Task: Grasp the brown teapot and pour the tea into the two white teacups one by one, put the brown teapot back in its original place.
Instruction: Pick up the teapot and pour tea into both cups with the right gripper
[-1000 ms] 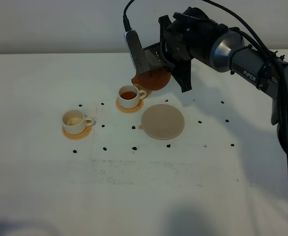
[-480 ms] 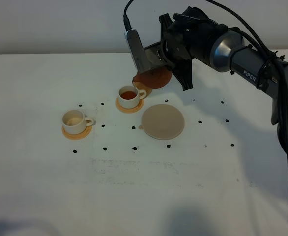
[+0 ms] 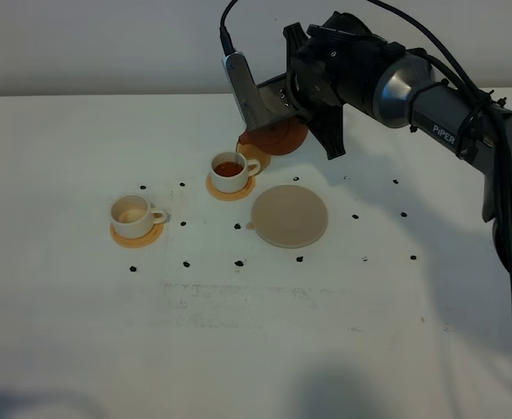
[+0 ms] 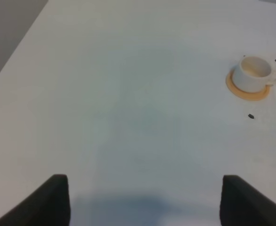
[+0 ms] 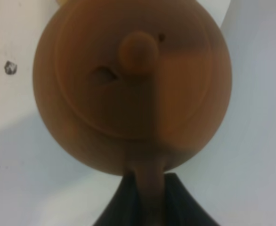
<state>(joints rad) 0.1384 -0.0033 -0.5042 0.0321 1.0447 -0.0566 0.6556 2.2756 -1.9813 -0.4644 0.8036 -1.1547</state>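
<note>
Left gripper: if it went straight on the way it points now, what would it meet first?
Likely the bare table: the left gripper points down at an open stretch of it. The white teacup on its coaster sits off that line, though depth is unclear.

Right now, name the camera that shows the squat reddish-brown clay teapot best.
Right wrist: the teapot fills the frame, lid knob and handle plain. Exterior high shows it small, tilted, half hidden. Left wrist misses it.

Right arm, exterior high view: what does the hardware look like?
The right arm is black with a silver-grey joint band, white PiPER lettering and black cables along it. Its end effector is black, beside a grey wrist camera housing.
</note>
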